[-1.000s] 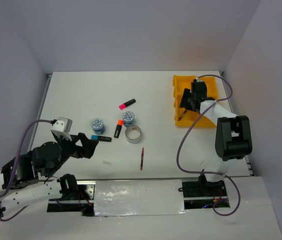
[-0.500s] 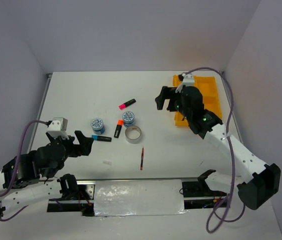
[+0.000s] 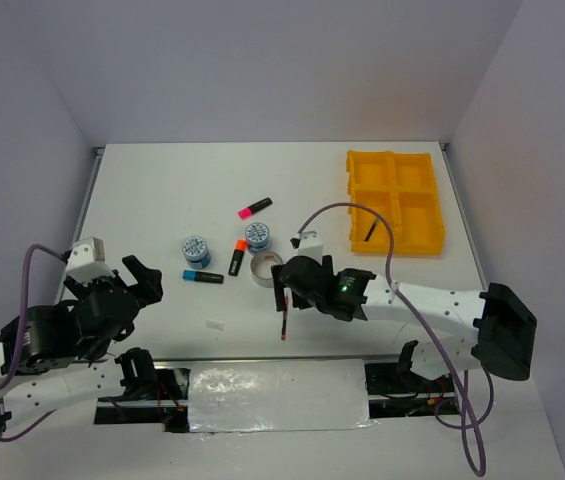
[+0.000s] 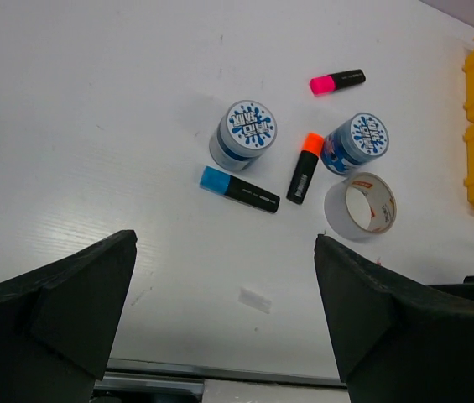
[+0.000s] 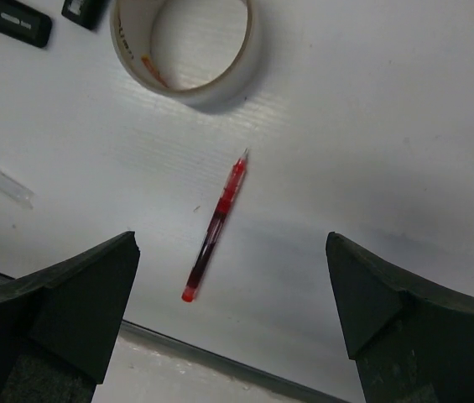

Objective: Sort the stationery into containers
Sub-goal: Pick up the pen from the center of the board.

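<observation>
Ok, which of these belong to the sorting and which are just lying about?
Job: pink highlighter, orange highlighter, blue highlighter, blue tub, second blue tub, tape ring, red pen, dark pen, yellow tray.
Lying about: small clear scrap.

The white table top [image 5: 388, 126] looked matt, with a fine ribbed grain. The bright yellow-orange four-compartment tray [image 3: 394, 188] was smooth moulded plastic with a soft gloss. The thin red pen [image 5: 216, 227] was glossy, translucent plastic. The silver tape ring [image 5: 203, 94] had a slick, shiny film face. The stubby blue-capped highlighter [image 4: 239, 189] had a satin black plastic body. The left gripper [image 4: 224, 242] and right gripper [image 5: 230, 239] had matt black fingers [image 4: 60, 311], faintly grainy. A silvery strip [image 3: 277, 395] along the near edge was shiny and wrinkled like foil.
</observation>
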You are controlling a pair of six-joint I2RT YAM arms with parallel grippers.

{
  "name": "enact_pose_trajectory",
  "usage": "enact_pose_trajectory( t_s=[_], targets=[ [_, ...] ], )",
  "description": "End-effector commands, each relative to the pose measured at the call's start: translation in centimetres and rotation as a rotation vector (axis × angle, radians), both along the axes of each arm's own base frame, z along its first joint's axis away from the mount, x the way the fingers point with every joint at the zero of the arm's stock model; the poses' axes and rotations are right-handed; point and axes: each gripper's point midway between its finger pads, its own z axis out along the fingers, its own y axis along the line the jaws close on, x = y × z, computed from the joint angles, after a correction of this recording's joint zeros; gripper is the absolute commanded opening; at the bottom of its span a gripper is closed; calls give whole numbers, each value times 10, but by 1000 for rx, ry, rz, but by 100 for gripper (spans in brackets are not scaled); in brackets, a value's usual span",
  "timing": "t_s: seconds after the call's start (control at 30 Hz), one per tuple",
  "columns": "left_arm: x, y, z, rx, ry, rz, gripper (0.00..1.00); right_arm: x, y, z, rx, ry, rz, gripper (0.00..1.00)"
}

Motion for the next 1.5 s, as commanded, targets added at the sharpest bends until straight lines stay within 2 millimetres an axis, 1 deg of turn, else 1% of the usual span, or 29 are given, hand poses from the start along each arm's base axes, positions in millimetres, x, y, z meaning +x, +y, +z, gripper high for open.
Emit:
enact_pose_trajectory(
  t_s=[0.0,0.1,0.17,0.2,0.27,0.33,0.4,0.5,0.53,0.63,0.7,0.73,0.8,0.83,0.9,0.93,1.07,1.1,1.13,1.2,1.23,1.27,1.3,1.33,1.37,1.47],
  targets=[
    [2,12,7,-10,-18,83,99,-6,-4,-20,-13,23,-106,100],
    [3,9,5,15,-4,84,99,-15,5,-44,-39,72,-94,100],
    [5,3,4,33,4,68,99,-18,8,-52,-66,89,-86,100],
    [6,2,4,39,5,68,99,-24,13,-61,-96,103,-59,99],
    [7,-1,3,59,13,62,99,-26,19,-62,-115,101,-54,99],
    [8,-4,2,67,16,54,99,-28,23,-69,-140,111,-42,97],
    [8,-5,2,71,19,46,99,-28,29,-71,-130,116,-34,95],
    [8,-7,2,68,20,37,99,-29,27,-79,-143,126,-46,87],
    [7,-7,2,67,18,34,99,-31,25,-81,-153,126,-51,81],
    [7,-7,4,56,10,23,99,-34,22,-88,-173,131,-57,70],
    [7,-7,5,47,5,18,99,-37,22,-94,-180,145,-55,67],
    [6,-7,5,41,2,16,99,-39,24,-95,-179,149,-45,62],
    [6,-7,5,37,0,11,99,-41,28,-99,-178,165,-28,59],
    [6,-7,6,28,-3,8,99,-42,29,-100,-179,169,-21,53],
    [6,-7,6,29,-5,3,99,-42,28,-104,-192,175,-20,50],
    [6,-7,6,24,-7,2,99,-42,27,-104,-193,174,-19,45],
    [6,-8,6,25,-7,-3,99,-46,24,-107,-195,183,0,41],
    [6,-8,6,26,-6,-3,99,-47,22,-108,-199,184,0,36],
    [6,-8,6,26,-6,-3,99,-47,20,-107,-197,183,-8,21],
    [6,-8,6,26,-6,-3,99,-49,15,-111,-197,188,-9,18],
    [6,-9,6,25,-6,-2,99,-51,16,-111,-187,195,1,16],
    [6,-8,6,25,-6,-2,99,-54,10,-116,-189,207,-4,8],
    [5,-8,6,22,-7,-4,99,-54,12,-117,-170,211,1,4],
    [5,-8,7,19,-10,-3,99,-58,14,-118,-153,226,15,4],
    [5,-8,7,15,-13,-6,99,-59,12,-122,-145,232,17,4],
    [5,-7,8,12,-16,-9,99,-60,4,-124,-159,237,12,2]
  ],
)
